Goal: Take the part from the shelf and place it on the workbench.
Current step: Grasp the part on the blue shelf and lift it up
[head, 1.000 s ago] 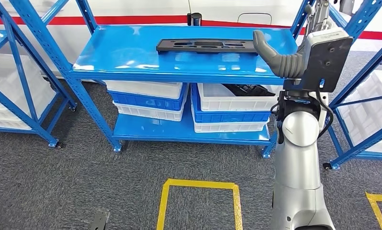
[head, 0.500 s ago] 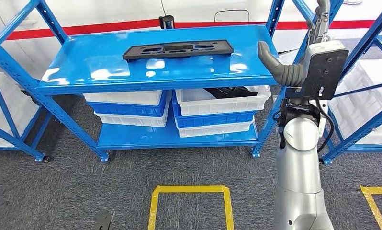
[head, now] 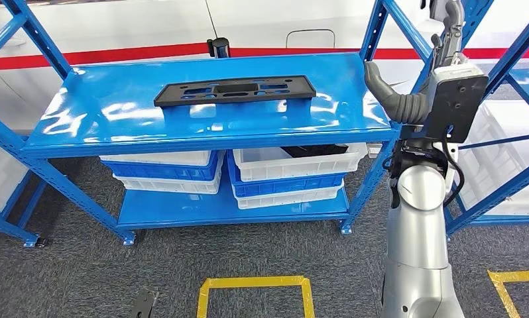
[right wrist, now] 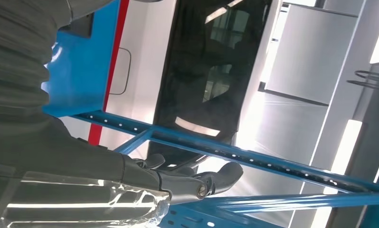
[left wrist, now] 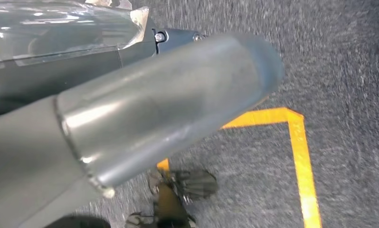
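the blue shelf (head: 202, 126) stands in front of the robot, and the black part (head: 234, 91) lies flat on its top board, toward the back and about midway along, touched by nothing. the right hand (head: 408, 99) is raised beside the shelf's right upright, well apart from the part, with its thumb sticking out and nothing in it. i'd worry most about that raised arm: it sits so near the blue post that a reach across toward the part could clip the frame, and the part is long and thin, so a grip taken off-centre would likely let it tip or slide on the glossy board. the white and blue bins (head: 292, 169) below are out of the way. the head view gives the whole layout; the right wrist view adds the fingers (right wrist: 216, 178), loosely curled and apart against the blue beams. the left wrist view looks down at grey carpet and yellow floor tape (left wrist: 299, 156); whether the left hand is apart or closed i cannot tell.
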